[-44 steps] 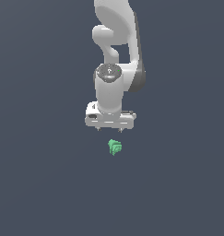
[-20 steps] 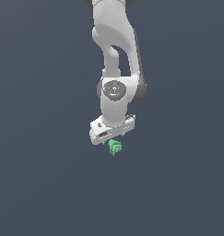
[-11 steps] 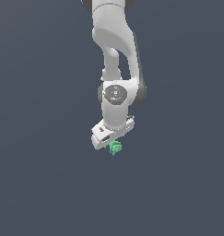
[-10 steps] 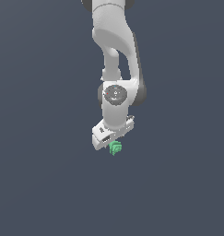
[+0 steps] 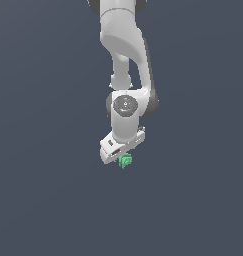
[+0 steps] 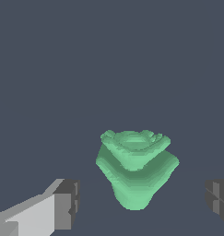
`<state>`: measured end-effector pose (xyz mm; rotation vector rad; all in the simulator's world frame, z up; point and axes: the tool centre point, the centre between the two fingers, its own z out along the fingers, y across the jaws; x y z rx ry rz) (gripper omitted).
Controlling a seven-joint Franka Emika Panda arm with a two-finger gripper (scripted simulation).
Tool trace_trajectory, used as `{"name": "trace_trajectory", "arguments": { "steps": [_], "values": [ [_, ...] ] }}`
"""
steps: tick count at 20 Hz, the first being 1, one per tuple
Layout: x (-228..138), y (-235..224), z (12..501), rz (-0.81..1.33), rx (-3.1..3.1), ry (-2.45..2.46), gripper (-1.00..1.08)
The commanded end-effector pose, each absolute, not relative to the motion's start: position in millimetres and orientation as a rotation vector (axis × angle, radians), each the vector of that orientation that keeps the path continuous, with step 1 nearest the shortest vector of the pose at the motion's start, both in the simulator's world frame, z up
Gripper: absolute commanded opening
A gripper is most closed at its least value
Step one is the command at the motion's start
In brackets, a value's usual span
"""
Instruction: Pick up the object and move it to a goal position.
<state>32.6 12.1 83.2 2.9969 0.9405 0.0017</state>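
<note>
Wrist view shows one grey fingertip (image 6: 67, 203) left of the object (image 6: 135, 168), the other right of it, both apart from it: the gripper (image 6: 143, 203) is spread. Judged step: pre-grasp; next, closing.

Plain dark slate-grey backdrop (image 5: 38, 200), uniform, featureless, evenly lit, no visible floor line
</note>
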Motion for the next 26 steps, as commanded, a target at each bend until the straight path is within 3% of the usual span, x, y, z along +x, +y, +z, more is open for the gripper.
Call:
{"name": "trace_trajectory", "arguments": {
  "steps": [1, 11, 12, 26],
  "values": [
    [31.9, 12.2, 72.2, 0.0, 2.997, 0.943, 1.0],
    [32.5, 12.2, 41.4, 0.0, 2.996, 0.947, 1.0],
    [32.5, 12.2, 41.4, 0.0, 2.996, 0.947, -1.0],
    [30.8, 9.4, 44.5, 0.001, 2.995, 0.946, -1.0]
  ]
}}
